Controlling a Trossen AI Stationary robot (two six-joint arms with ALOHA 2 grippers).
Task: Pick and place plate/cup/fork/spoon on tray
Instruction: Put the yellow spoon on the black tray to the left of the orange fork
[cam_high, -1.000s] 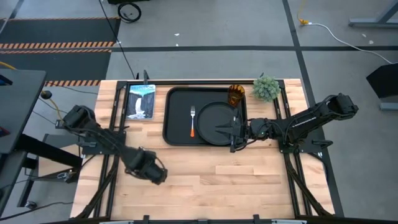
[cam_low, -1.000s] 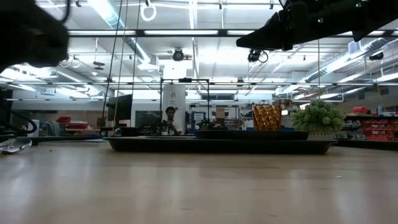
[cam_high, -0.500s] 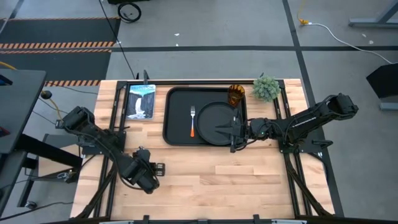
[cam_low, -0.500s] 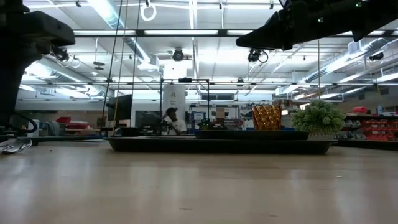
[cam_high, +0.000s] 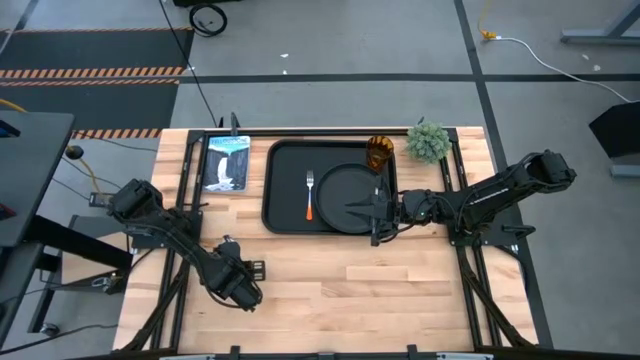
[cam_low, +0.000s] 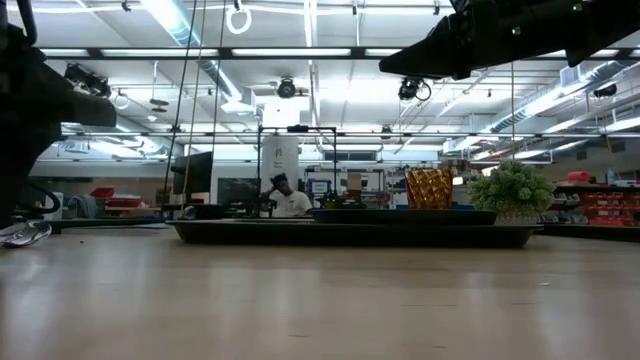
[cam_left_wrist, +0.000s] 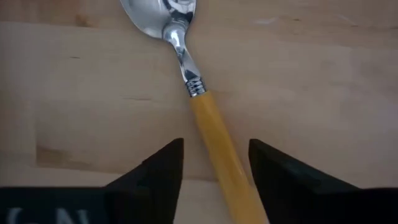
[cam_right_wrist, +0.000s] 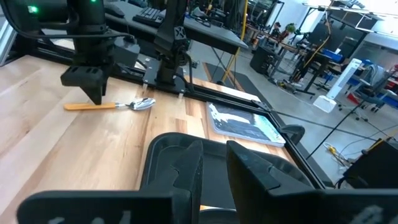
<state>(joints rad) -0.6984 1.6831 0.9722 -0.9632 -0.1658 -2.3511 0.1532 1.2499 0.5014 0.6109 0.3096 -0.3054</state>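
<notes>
The spoon lies flat on the wood at the table's near left, silver bowl and yellow-orange handle. It also shows in the right wrist view. My left gripper is open just above it, one finger on each side of the handle. I cannot tell whether it touches. The black tray holds the round black plate, the orange-red-handled fork and, in its far right corner, the amber cup. My right gripper is open and empty over the plate's right rim.
A small green plant stands just right of the tray's far corner. A book with a blue-white cover lies left of the tray. Bare wood runs along the table's near half. A person shows far off in the room.
My left gripper has moved a little and come down over the spoon's handle. The spoon has stayed in place.
</notes>
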